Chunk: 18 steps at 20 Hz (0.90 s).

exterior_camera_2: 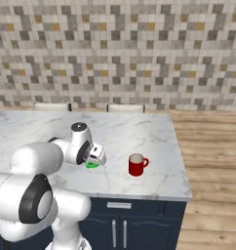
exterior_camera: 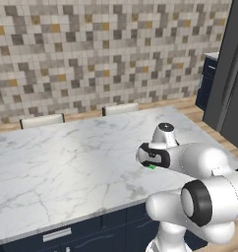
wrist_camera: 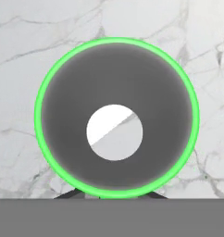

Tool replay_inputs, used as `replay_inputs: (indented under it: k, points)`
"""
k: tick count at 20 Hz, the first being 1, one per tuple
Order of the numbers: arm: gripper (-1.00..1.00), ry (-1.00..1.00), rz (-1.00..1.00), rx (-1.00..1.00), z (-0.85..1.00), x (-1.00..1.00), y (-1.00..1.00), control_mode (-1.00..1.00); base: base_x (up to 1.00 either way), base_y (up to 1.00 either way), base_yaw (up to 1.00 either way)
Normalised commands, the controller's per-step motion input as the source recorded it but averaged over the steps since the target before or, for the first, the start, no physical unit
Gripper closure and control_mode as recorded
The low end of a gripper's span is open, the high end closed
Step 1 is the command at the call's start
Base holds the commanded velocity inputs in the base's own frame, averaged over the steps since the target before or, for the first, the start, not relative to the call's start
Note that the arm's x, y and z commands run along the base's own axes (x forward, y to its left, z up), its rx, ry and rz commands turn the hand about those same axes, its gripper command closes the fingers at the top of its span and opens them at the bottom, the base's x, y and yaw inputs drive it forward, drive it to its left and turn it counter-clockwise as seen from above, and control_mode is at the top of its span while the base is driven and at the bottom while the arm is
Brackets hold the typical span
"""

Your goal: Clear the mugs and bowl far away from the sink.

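A mug and a bowl are sitting on the marble counter (exterior_camera_2: 139, 127). The red mug (exterior_camera_2: 137, 165) is standing upright near the front edge, apart from the arm. The green bowl (wrist_camera: 116, 118) is lying directly under the gripper (wrist_camera: 111, 194), the hand camera looking straight down into its mouth. The jaws are standing nearly closed, with the near rim at the fingertips, so they appear to be pinching the green bowl's wall.

Handling advice: keep the bowl level, and make sure it is resting on the marble before parting the jaws and lifting straight up.

Obscured: the wrist is covering most of the green bowl in both base views.
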Motion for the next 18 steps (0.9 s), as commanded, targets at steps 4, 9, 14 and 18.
replay_inputs:
  k: [4, 9, 14, 18]
  points:
    - [1.0, 0.03, 0.0, 0.01, -0.33, 0.1, 0.0, -1.0, 0.0, 0.0, 0.0]
    - [-1.0, 0.0, 0.0, 0.0, -0.42, 0.04, 0.0, -1.0, 0.0, 0.0, 0.0]
    - [-1.0, 0.0, 0.0, 0.0, -0.19, 0.0, 0.0, -1.0, 0.0, 0.0, 0.0]
    - [-1.0, 0.0, 0.0, 0.01, 0.0, 0.0, -0.01, -1.0, 0.0, 0.0, 0.0]
